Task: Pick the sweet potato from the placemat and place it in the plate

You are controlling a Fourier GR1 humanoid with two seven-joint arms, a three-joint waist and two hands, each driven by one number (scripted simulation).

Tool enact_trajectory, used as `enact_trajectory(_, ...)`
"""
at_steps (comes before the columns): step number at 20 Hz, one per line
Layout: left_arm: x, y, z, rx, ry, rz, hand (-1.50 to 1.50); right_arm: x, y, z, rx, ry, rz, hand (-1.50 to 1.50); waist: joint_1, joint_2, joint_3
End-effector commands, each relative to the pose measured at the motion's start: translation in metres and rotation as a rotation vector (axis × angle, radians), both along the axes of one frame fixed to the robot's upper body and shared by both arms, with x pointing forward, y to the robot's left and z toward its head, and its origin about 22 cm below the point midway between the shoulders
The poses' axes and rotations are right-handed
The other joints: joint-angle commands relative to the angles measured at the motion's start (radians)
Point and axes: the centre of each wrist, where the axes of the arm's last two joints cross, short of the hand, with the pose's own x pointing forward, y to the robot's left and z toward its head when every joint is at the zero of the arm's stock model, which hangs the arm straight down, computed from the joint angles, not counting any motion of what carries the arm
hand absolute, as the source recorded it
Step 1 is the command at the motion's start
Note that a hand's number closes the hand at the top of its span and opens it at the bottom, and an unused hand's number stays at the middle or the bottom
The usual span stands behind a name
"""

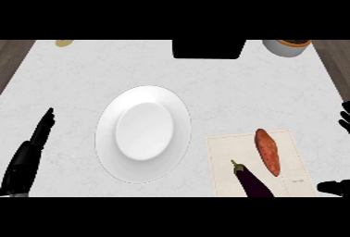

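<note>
An orange-brown sweet potato [267,151] lies lengthwise on a beige placemat [225,162] at the lower right. A white plate [109,120] sits left of the mat, near the counter's middle, with nothing on it. My left hand [33,146] rests at the lower left, fingers straight and pointing away, well clear of the plate. Only bits of my right hand [345,119] show at the right edge, fingers spread, to the right of the mat and not touching the sweet potato.
A dark purple eggplant [252,182] lies on the placemat beside the sweet potato. A black box [208,48] stands at the back centre, a white bowl [288,46] at the back right, and a small yellowish item [64,43] at the back left.
</note>
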Motion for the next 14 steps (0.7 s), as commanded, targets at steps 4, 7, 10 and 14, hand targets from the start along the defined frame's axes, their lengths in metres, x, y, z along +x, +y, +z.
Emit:
enact_trajectory(4,0.008,-0.005,-0.011,0.000,0.000,-0.001,0.00,0.030,0.000,-0.027,-0.080,0.184,0.119,-1.50,-0.006,0.001,0.001)
enact_trajectory(7,0.014,0.003,-0.003,0.011,0.002,-0.009,0.00,0.039,0.005,-0.016,-0.132,0.241,0.176,-1.50,-0.008,0.000,0.000)
enact_trajectory(10,0.009,0.001,0.006,0.006,0.003,-0.005,0.00,0.048,-0.009,-0.040,-0.245,0.322,0.238,-1.50,0.004,0.001,0.001)
enact_trajectory(14,0.016,0.000,0.000,-0.003,0.003,0.010,0.00,0.063,-0.001,-0.045,-0.242,0.345,0.289,-1.50,-0.006,0.000,0.001)
